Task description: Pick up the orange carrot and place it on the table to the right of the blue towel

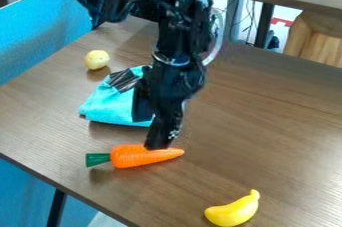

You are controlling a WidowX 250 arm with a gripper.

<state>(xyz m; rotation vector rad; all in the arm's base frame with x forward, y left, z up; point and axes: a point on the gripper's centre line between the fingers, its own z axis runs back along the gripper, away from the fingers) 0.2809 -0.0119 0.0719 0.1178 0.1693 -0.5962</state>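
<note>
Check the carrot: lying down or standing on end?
Lying down: the carrot stretches lengthwise along the table, green top at one end, pointed tip at the other.

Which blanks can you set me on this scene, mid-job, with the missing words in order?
The gripper is down at the carrot, whose blunt end is coloured ____.
The banana is coloured ____.
Of carrot, banana and blue cloth, the one nearest the round pale object is the ____.
All four things lie on a brown ____.

Missing words: green; yellow; cloth; table.
</note>
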